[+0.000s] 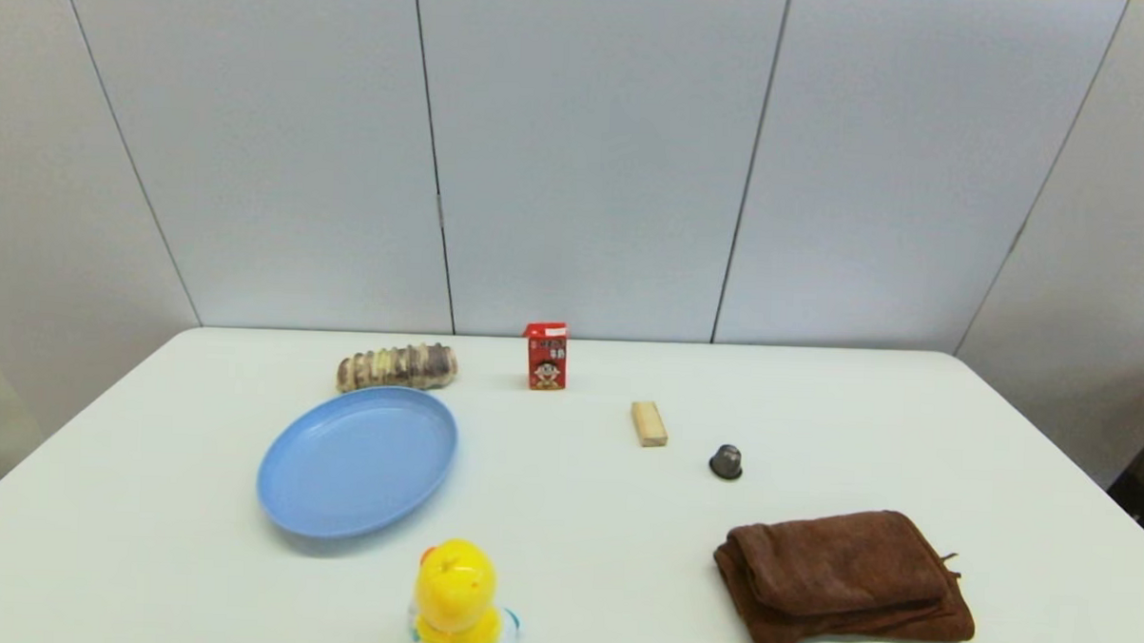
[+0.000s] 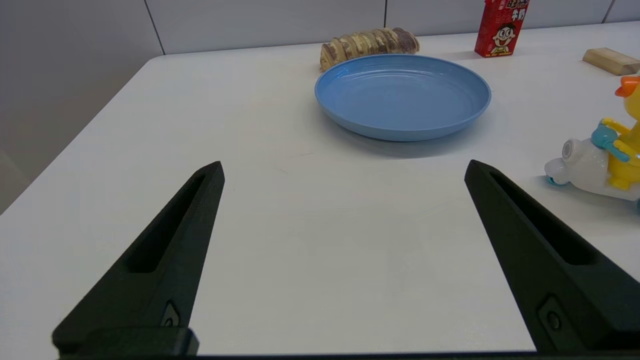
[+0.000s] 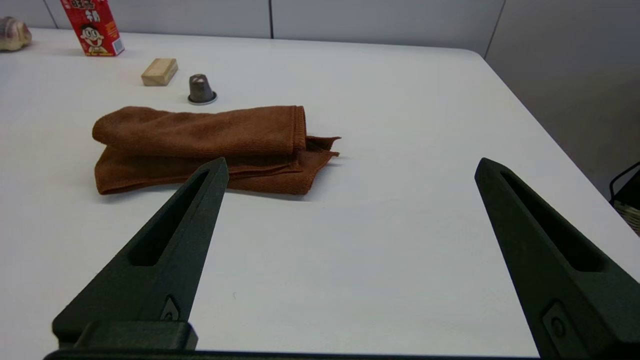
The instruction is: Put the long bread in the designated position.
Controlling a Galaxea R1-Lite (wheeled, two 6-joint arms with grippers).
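Note:
The long bread (image 1: 397, 366), a striped tan and purple-brown loaf, lies at the far left of the table just behind the blue plate (image 1: 286, 483). The left wrist view also shows the loaf (image 2: 369, 44) beyond the plate (image 2: 350, 126); only its end (image 3: 14, 33) shows in the right wrist view. My left gripper (image 2: 342, 172) is open over bare table at the near left, well short of the plate. My right gripper (image 3: 350, 167) is open over bare table at the near right, beside the brown towel (image 3: 200, 145). Neither arm shows in the head view. The designated position has no mark that I can see.
A red drink carton (image 1: 546, 356) stands at the back centre. A small pale wooden block (image 1: 648, 423) and a dark capsule (image 1: 726, 461) lie right of it. A folded brown towel (image 1: 844, 578) is at the near right and a yellow duck toy (image 1: 455, 603) at the near centre.

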